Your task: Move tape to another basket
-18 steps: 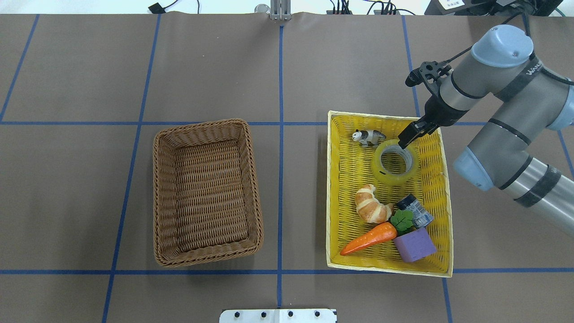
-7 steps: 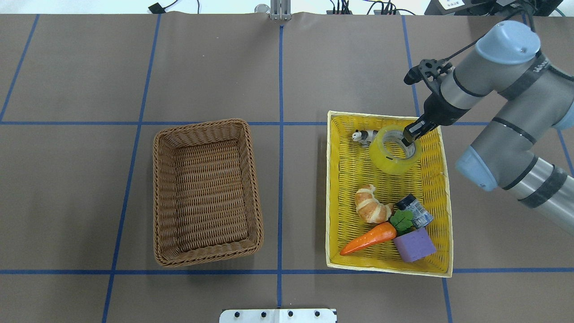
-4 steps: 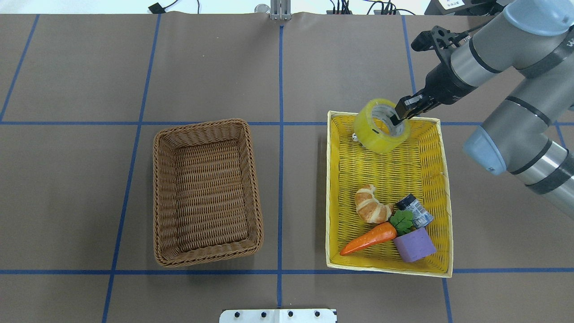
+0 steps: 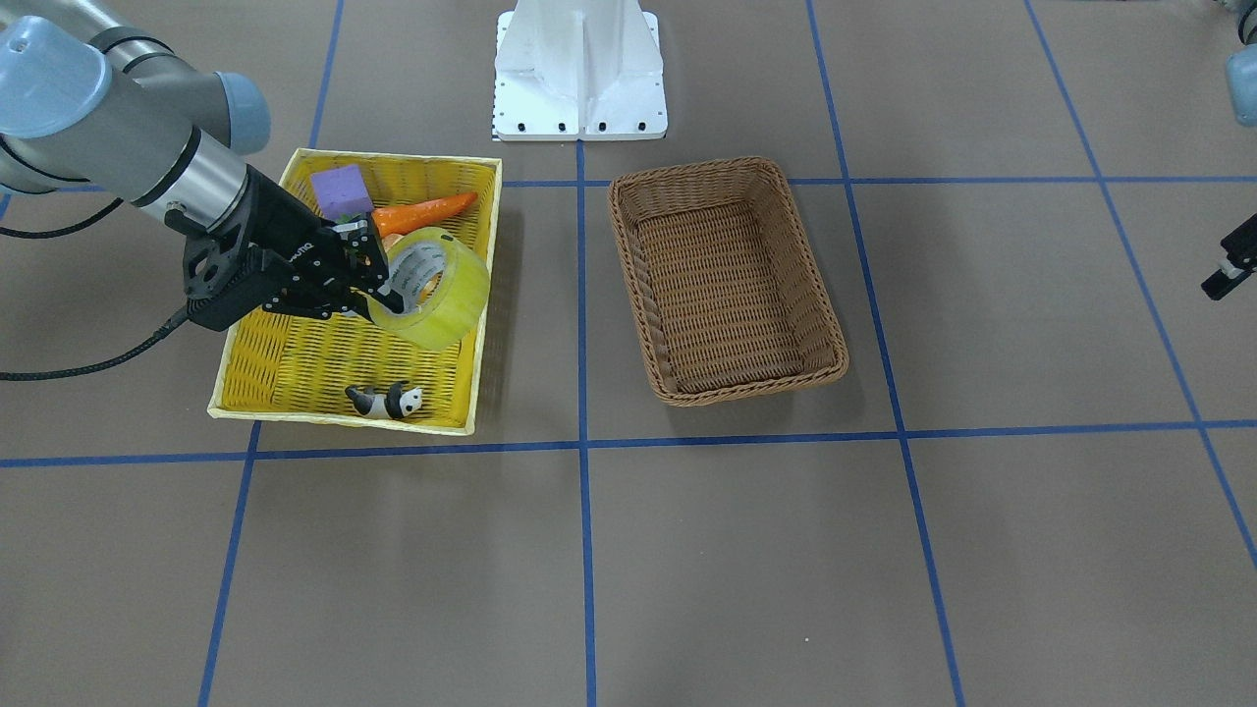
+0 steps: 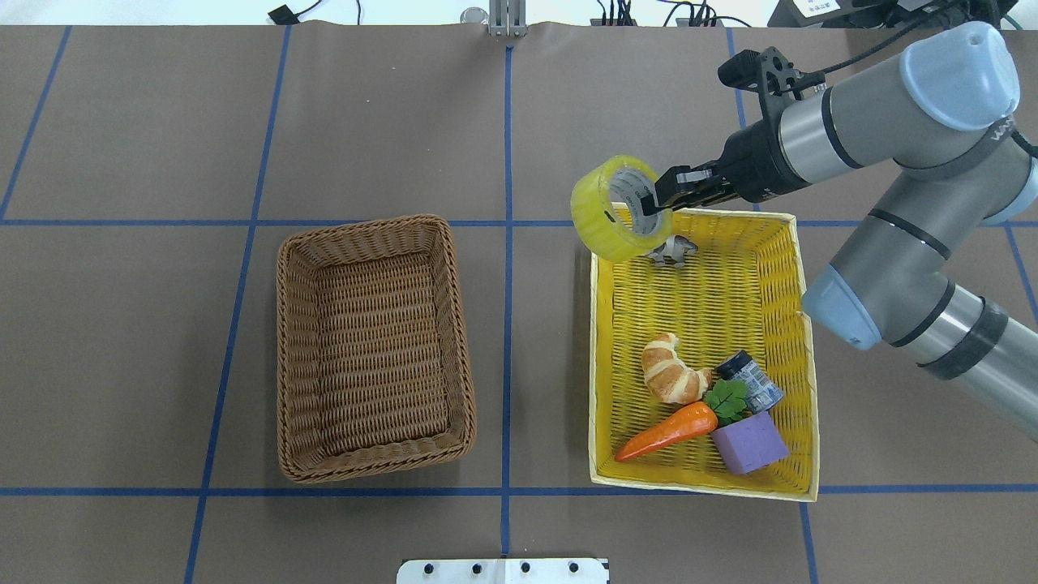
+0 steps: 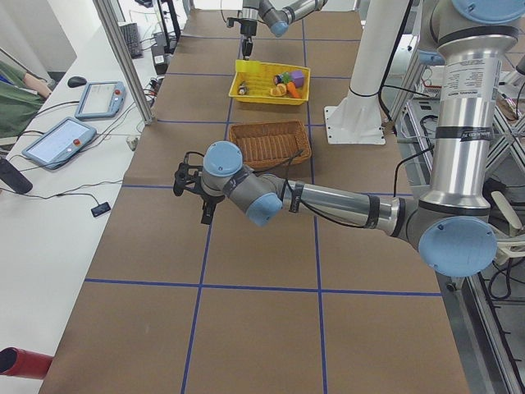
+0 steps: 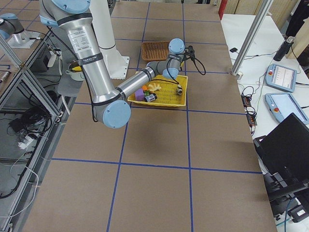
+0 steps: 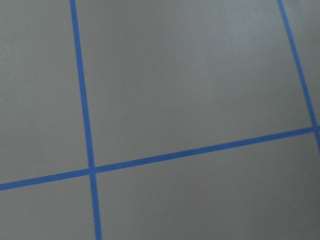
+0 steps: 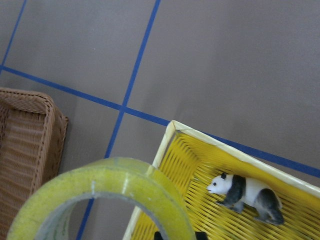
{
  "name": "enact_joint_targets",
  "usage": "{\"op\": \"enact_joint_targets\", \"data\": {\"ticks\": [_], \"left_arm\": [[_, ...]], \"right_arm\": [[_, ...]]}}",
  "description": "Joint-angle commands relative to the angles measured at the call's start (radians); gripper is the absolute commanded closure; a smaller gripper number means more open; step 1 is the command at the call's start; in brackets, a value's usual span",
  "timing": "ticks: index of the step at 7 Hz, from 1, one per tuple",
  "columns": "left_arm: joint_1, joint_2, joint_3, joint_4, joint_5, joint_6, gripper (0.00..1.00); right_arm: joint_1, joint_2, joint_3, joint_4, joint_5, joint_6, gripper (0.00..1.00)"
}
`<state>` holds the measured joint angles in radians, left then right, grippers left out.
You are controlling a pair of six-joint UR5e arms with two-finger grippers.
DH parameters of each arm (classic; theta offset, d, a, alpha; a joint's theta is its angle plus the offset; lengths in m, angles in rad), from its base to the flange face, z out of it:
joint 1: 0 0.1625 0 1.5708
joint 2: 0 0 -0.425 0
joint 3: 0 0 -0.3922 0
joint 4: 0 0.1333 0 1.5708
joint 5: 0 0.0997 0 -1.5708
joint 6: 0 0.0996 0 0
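Observation:
My right gripper (image 5: 651, 203) is shut on the wall of the tape (image 5: 610, 212), a wide yellowish roll with a grey-white core. It holds the roll tilted in the air over the far left corner of the yellow tray (image 5: 705, 320). The front-facing view shows the same grip (image 4: 381, 291) on the tape (image 4: 439, 287). In the right wrist view the tape (image 9: 115, 181) fills the bottom. The brown wicker basket (image 5: 369, 341) stands empty to the left, a gap away, and also shows in the front-facing view (image 4: 727, 285). My left gripper (image 6: 205, 212) hovers over bare table far to the left; it is open.
The yellow tray holds a toy panda (image 5: 671, 250), a croissant (image 5: 671, 371), a carrot (image 5: 666, 431), a purple block (image 5: 750, 442) and a small jar (image 5: 752, 380). The robot's white base (image 4: 579, 69) stands at the table's near edge. Blue tape lines cross the brown table.
My right gripper closed on the tape lying in the yellow tray, lifted it out, and carried it left over the tray's far left corner, toward the brown basket.

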<state>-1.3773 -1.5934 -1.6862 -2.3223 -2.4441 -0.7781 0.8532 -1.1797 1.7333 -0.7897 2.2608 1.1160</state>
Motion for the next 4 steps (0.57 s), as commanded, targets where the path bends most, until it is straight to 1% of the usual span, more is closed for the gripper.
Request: {"op": "enact_joint_targets", "data": {"ticks": [1, 2, 3, 4], "left_arm": [[0.053, 0.0, 0.011, -0.329, 0.002, -0.346, 0.03], [0.067, 0.0, 0.01, -0.465, 0.003, -0.498, 0.03], [0.098, -0.013, 0.007, -0.609, 0.008, -0.711, 0.03], [0.125, -0.067, 0.008, -0.747, 0.013, -0.979, 0.03]], "right_arm": [[-0.063, 0.0, 0.0, 0.2, -0.11, 0.196, 1.0], [-0.109, 0.0, 0.0, 0.304, -0.188, 0.287, 1.0], [-0.158, 0.002, 0.0, 0.398, -0.263, 0.37, 1.0], [-0.205, 0.008, 0.002, 0.476, -0.327, 0.425, 1.0]]}}
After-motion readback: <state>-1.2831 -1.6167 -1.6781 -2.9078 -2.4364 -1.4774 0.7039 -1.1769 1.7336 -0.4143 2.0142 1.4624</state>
